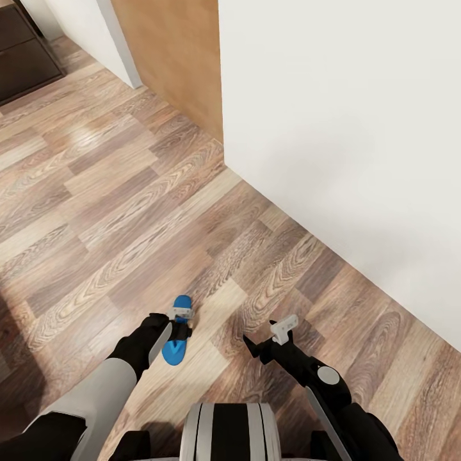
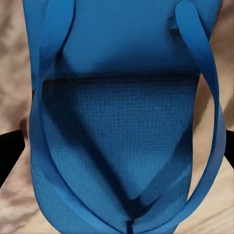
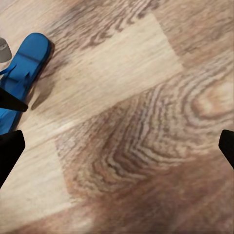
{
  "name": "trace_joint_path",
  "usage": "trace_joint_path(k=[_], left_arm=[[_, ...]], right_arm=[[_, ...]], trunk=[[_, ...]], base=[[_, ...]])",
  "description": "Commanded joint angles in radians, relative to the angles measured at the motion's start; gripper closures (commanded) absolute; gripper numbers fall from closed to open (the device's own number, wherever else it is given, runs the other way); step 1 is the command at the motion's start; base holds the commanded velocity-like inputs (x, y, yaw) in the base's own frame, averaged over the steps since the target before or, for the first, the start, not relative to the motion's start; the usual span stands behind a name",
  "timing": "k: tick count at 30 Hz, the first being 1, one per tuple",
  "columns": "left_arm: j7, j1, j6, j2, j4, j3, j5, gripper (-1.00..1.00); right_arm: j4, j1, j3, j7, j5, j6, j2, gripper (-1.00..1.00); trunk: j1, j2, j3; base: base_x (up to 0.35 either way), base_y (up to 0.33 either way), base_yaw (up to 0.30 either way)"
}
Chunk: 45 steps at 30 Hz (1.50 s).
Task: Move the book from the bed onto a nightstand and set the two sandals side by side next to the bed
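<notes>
A bright blue sandal [image 1: 175, 349] lies on the wood-plank floor, low in the head view. My left gripper [image 1: 180, 324] is open over it. In the left wrist view the sandal [image 2: 122, 122] sits strap side up between the black fingertips [image 2: 9, 152], with its sole edges clear of them. My right gripper [image 1: 264, 340] hovers over bare floor to the right of the sandal, open with nothing between its fingers. From the right wrist, the sandal [image 3: 22, 73] shows beyond one fingertip [image 3: 9, 151]. The book, the bed and the nightstand are out of view.
A white wall [image 1: 358, 166] runs diagonally along my right, ending at a corner beside a light wooden panel [image 1: 173, 57]. Another white wall corner [image 1: 96, 32] and a piece of dark brown furniture [image 1: 19, 54] stand at the far left. Wood floor [image 1: 115, 211] stretches ahead and to the left.
</notes>
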Motion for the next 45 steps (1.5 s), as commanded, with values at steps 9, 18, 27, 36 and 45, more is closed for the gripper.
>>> trace_joint_path(k=[9,18,27,36,45], left_arm=[[0.008,-0.001,0.004,0.001,-0.001,-0.005,0.011,-1.00],[0.009,0.000,0.004,0.001,-0.002,-0.005,0.012,1.00],[0.007,0.000,0.008,0.000,-0.002,-0.005,0.015,1.00],[0.005,0.000,0.017,-0.005,-0.034,-0.005,0.014,1.00],[0.005,-0.001,0.017,-0.008,-0.043,-0.004,0.014,1.00]], right_arm=[[-0.001,0.000,0.001,0.000,-0.009,0.006,-0.001,-1.00],[-0.001,-0.001,0.001,0.000,-0.009,0.005,-0.001,-1.00],[0.001,0.000,0.001,0.000,-0.009,0.004,-0.001,-1.00],[0.004,0.001,0.004,0.002,-0.009,0.009,-0.001,-1.00],[0.012,0.001,0.009,0.001,0.000,0.007,0.001,-1.00]], trunk=[[0.000,0.000,-0.001],[0.000,0.000,-0.001],[-0.003,0.001,0.027],[-0.007,0.004,0.061],[-0.011,0.006,0.096]], base=[[0.000,0.000,0.000],[0.000,0.000,0.000],[0.000,0.000,0.000],[0.000,0.000,0.000],[0.000,0.000,0.000]])
